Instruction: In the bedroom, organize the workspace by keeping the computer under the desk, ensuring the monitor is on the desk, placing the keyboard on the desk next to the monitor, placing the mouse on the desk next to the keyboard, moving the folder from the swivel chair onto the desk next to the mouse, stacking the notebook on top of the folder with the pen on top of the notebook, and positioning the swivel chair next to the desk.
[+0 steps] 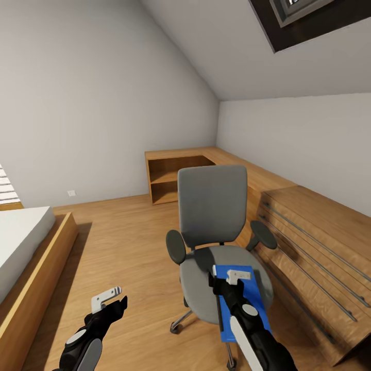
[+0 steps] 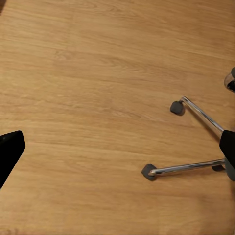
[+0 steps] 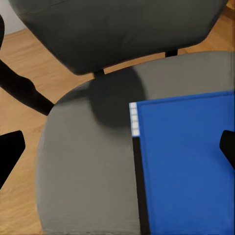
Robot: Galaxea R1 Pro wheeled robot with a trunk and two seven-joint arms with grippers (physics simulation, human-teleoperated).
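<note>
Chair first: we see the swivel chair (image 1: 214, 242) on the wood floor (image 1: 123, 242), beside the low wooden cabinets (image 1: 314, 237). Blue folder (image 1: 247, 304) lies flat on the seat, toward its front-right edge. Our right gripper (image 1: 234, 278) hangs over the folder, fingers spread wide. Our left gripper (image 1: 108, 299) is above bare floor, also wide apart.

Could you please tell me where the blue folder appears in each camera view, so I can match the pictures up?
Head view: the folder lies on the chair seat, lower centre-right, partly under the right gripper.
Left wrist view: the folder is not in this picture.
Right wrist view: the folder fills the lower right.
Shared landmark: the swivel chair, whose seat holds the folder.
</note>
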